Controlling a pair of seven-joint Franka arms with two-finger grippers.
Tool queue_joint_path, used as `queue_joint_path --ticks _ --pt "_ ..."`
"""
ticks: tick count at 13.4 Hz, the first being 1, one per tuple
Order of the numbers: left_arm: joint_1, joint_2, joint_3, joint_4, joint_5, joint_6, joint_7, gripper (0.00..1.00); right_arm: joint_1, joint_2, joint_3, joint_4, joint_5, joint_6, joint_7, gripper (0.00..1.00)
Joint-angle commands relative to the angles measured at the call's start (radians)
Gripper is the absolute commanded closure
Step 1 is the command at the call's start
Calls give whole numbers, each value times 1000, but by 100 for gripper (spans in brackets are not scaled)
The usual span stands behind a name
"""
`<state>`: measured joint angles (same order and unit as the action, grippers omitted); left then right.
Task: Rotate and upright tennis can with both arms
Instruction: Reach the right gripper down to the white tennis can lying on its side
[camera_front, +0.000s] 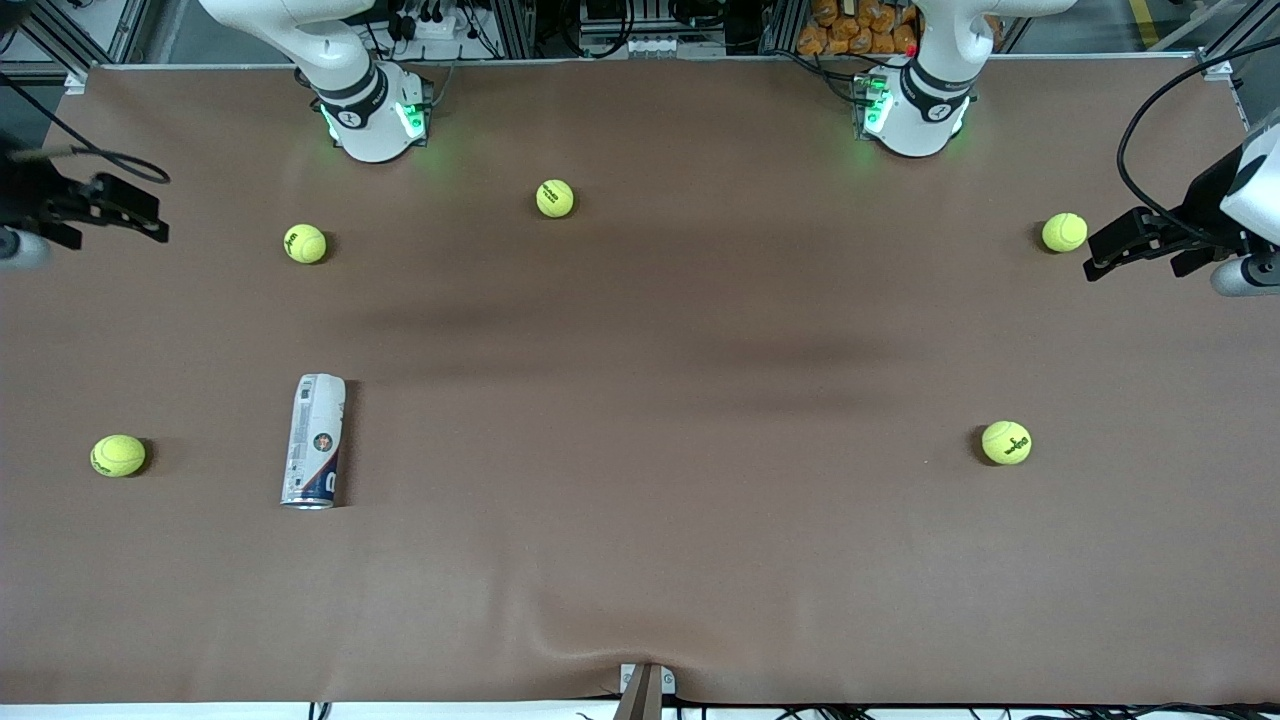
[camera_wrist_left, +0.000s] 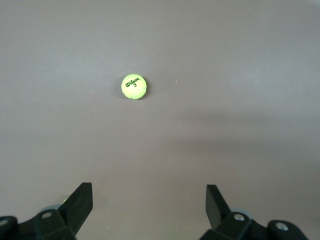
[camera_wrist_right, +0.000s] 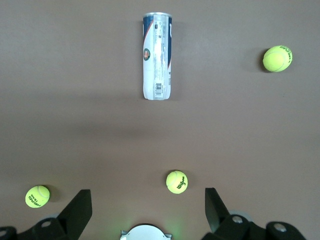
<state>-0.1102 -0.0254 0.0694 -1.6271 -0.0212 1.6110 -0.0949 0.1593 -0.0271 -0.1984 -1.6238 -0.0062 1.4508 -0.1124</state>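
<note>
Tennis can (camera_front: 314, 441) lies flat on table (camera_front: 640, 560), toward right arm's end, between two tennis balls (camera_front: 118, 455); contents not discernible. Right gripper (camera_wrist_right: 145, 210) and left gripper (camera_wrist_left: 149, 202) fingers apart, holding nothing, partly cut off at table ends.

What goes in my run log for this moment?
tennis can: lying, untouched | left gripper: open, waiting | right gripper: open, moving

place: robotics lab | evidence: two white arms with green-lit bases (camera_front: 375, 120) bolted at a brown-covered table (camera_front: 640, 560) | aluminium framing (camera_front: 100, 30), cables and power strips (camera_front: 430, 25) past the bases, above both grippers' level
</note>
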Motion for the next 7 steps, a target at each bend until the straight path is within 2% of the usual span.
queue_joint_path --ticks 1,5,7 --pt "7 5 -5 18 -3 -17 17 0 5 18 -4 -5 -14 8 -3 0" --pt "9 4 -5 18 -3 -17 17 0 8 131 -4 -56 -12 156 2 0" --pt "9 5 -5 18 -3 -17 17 0 12 157 -4 -132 -12 264 8 0"
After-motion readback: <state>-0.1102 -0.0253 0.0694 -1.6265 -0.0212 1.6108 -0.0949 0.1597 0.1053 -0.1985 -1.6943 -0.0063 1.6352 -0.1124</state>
